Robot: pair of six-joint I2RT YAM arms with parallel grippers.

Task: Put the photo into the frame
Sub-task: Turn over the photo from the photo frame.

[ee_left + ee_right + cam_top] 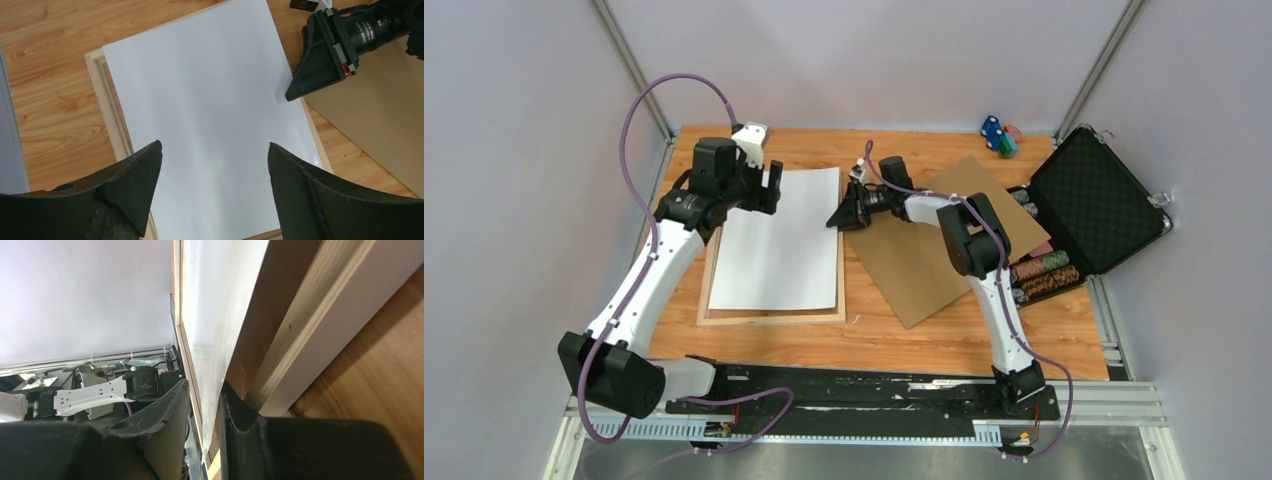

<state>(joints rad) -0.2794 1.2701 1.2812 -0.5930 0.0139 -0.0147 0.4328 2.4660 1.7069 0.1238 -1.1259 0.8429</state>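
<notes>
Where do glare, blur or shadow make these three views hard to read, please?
Top external view: evenly lit and sharp; the photo shows only featureless white. Left wrist view: soft sheen low on the photo; the left gripper has dark, silhouetted fingers. Right wrist view: very close, the right gripper soft-focused, sheen on the photo beside the frame.

Right edge of photo [779, 240]: taken up by right gripper [836, 222], fingers slightly apart astride the sheet. Far-left corner: left gripper [774, 190] hangs above, jaws wide. Right of frame [769, 319]: brown board [924, 270] close by, open case [1094, 200] beyond. Bare table [924, 345] along frame's near side; narrow strip at its left, by wall [524, 200].
</notes>
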